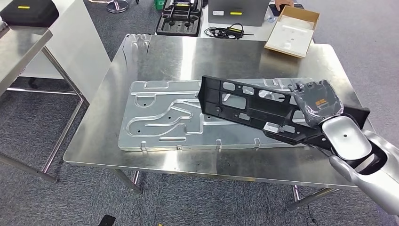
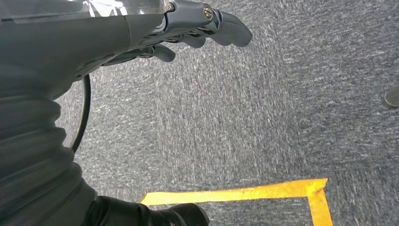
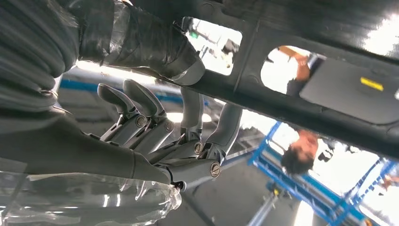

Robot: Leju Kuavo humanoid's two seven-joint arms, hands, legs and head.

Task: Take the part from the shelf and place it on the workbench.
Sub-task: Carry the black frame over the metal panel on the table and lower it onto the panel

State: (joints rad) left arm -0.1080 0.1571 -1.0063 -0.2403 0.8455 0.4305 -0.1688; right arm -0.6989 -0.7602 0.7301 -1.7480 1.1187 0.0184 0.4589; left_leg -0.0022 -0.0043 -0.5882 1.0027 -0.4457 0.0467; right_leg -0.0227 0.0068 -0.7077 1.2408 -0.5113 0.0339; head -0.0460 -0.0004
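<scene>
A long black plastic part [image 1: 244, 106] with several cut-outs lies slantwise over the steel workbench [image 1: 188, 52], above a stamped metal sheet [image 1: 160, 117]. My right hand [image 1: 320, 101] grips the part at its right end, near the bench's right edge. In the right wrist view the thumb lies on one face of the part [image 3: 291, 108] and the fingers [image 3: 188, 136] reach up against the other face. I cannot tell whether the part touches the sheet. My left hand [image 2: 188, 28] hangs over grey carpet and holds nothing, its fingers loosely extended.
An open cardboard box [image 1: 292, 30], a black moulded tray [image 1: 179, 19] and a coiled cable [image 1: 228, 31] lie beyond the bench's far edge. A second table [image 1: 23, 44] with a black case [image 1: 28, 10] stands at the left. Yellow floor tape [image 2: 244, 192] marks the carpet.
</scene>
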